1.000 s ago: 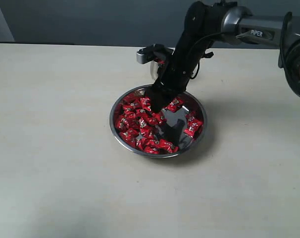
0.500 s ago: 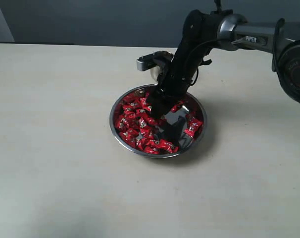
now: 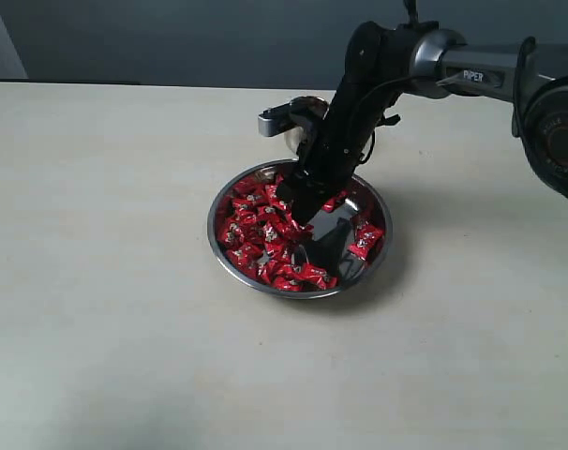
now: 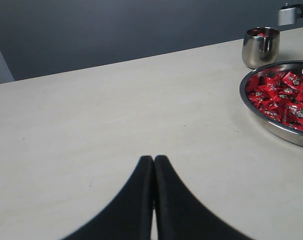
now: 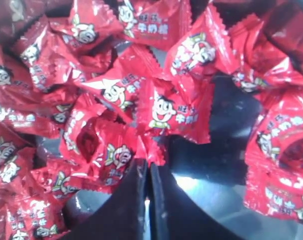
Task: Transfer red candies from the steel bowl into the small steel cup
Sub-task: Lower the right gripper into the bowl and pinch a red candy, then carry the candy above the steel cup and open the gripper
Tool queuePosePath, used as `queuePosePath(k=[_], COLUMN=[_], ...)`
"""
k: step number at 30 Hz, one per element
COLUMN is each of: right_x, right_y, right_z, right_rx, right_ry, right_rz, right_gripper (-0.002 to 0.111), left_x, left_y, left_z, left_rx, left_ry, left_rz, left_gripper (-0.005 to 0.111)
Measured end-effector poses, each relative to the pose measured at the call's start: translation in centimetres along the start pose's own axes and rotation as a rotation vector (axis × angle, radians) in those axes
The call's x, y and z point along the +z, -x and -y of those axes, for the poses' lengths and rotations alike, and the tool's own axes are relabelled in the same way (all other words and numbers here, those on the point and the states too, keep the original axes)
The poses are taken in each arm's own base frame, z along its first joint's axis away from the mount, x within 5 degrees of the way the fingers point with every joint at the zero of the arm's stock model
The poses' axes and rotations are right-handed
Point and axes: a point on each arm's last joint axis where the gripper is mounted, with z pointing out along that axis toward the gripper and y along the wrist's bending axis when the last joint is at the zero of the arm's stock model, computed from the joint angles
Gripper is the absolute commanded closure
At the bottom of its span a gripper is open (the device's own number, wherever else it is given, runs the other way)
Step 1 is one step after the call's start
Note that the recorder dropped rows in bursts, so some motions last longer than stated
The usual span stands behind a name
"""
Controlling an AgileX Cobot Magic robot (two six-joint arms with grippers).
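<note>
Right gripper (image 3: 298, 214) (image 5: 148, 169) down in the wide shallow shiny steel bowl (image 3: 211, 231) (image 4: 272, 128), jaws together, tips at a crimped edge among the red-wrapped candies (image 3: 254, 234) (image 5: 176, 112), can't tell if pinched; small rounded steel cup (image 4: 261, 48) just beside bowl; left gripper (image 4: 153, 161) closed over pale table (image 4: 91, 125).

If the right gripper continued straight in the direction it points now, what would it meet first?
The red candies. The right gripper points down into the bowl, its shut tips at a wrapper's edge; the pile lies straight ahead. Whether that wrapper is pinched is unclear.
</note>
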Motion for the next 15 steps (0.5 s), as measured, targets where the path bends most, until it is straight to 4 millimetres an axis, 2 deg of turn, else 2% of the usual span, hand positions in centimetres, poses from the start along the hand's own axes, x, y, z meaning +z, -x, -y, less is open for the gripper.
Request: queuePosePath(k=[3, 7, 15], right_x=[-0.4, -1.9, -4.7], right_y=[0.0, 0.3, 1.6], right_z=[-0.1, -0.6, -0.4], right_rx=[-0.005, -0.023, -0.068], right_ry=[-0.005, -0.034, -0.194], right_rz=[0.002, 0.027, 0.179], right_gripper=[0.109, 0.109, 0.109], left_x=[0.0, 0.0, 0.0], left_y=[0.0, 0.0, 0.0], left_z=[0.0, 0.0, 0.0], left_rx=[0.000, 0.000, 0.000], left_ry=[0.000, 0.000, 0.000], left_rz=[0.000, 0.000, 0.000], left_gripper=[0.106, 0.106, 0.106])
